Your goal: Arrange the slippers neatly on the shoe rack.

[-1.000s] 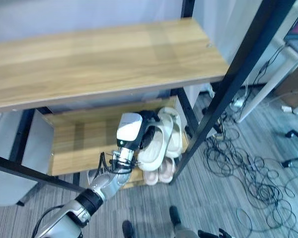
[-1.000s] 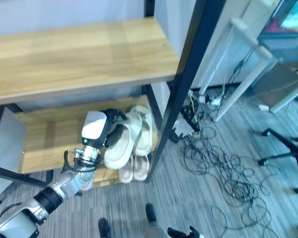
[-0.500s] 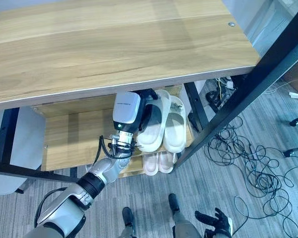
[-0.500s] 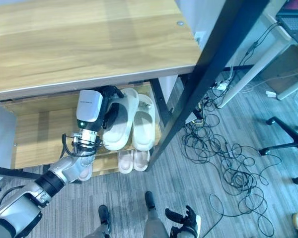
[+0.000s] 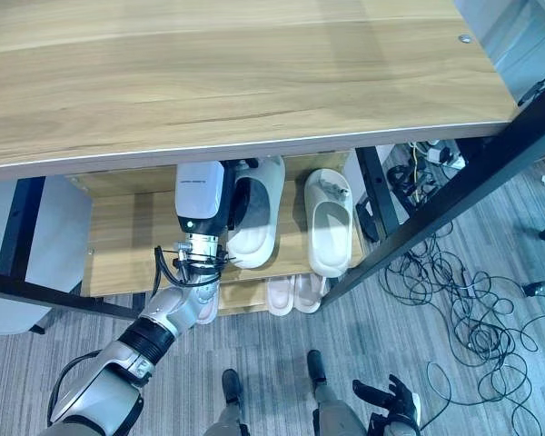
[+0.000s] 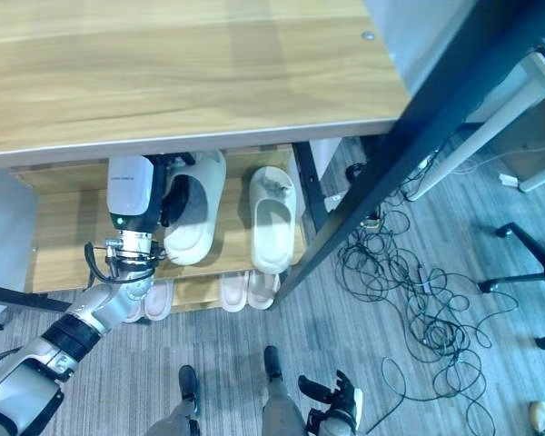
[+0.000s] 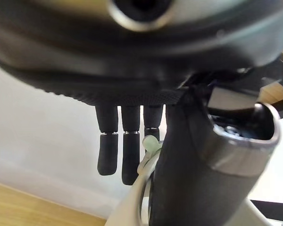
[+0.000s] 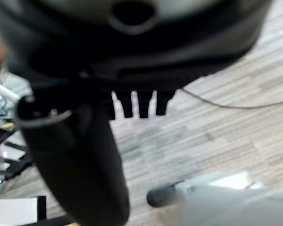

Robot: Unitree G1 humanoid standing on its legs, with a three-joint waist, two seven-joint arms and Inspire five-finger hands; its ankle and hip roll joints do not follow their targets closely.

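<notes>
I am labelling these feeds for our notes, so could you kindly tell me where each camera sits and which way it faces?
Left eye view: on the head, looking down at the shoe rack; left hand shut on a slipper.
Right eye view: beside it, sharing that scene, the second slipper too.
Left wrist view: along the left hand's fingers.
Right wrist view: along the right hand, facing floor.
</notes>
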